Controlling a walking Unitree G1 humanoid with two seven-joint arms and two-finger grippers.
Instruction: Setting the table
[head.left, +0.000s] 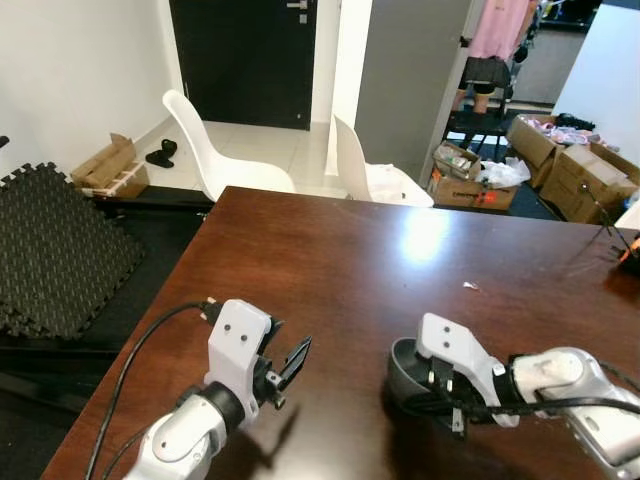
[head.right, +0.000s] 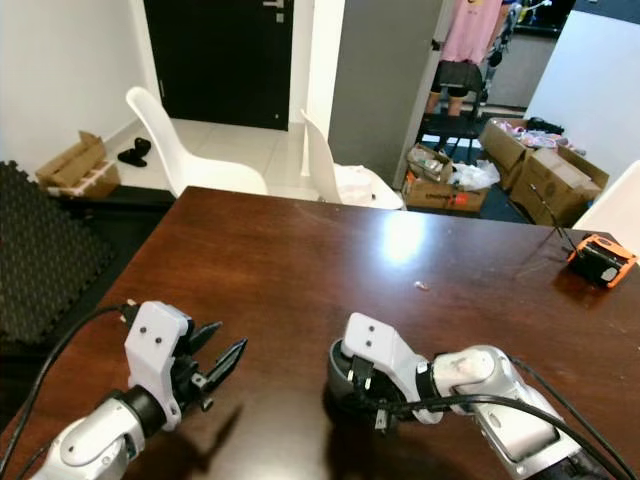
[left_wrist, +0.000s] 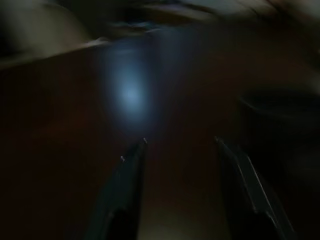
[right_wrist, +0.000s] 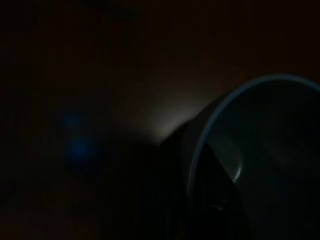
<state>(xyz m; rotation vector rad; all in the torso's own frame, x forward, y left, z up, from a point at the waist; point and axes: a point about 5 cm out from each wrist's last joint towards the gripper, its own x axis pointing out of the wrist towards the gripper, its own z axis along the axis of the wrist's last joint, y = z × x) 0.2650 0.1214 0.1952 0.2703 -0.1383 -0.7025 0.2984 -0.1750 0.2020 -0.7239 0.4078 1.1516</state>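
A dark grey bowl (head.left: 402, 372) rests on the brown wooden table (head.left: 380, 260) near its front edge. My right gripper (head.left: 428, 388) reaches in from the right and is shut on the bowl's rim; the right wrist view, very dark, shows the bowl's rim (right_wrist: 220, 115) close up. My left gripper (head.left: 288, 367) hovers over the table's front left part, a hand's width left of the bowl, open with nothing between its fingers. The left wrist view is blurred; the bowl (left_wrist: 277, 117) appears beyond one finger.
Two white chairs (head.left: 215, 150) (head.left: 372, 178) stand at the table's far side. An orange device (head.right: 600, 258) lies by the right edge, a small white scrap (head.left: 470, 286) mid-table. A black foam mat (head.left: 50, 250) is on the left, cardboard boxes (head.left: 575, 170) and a person (head.left: 495, 45) behind.
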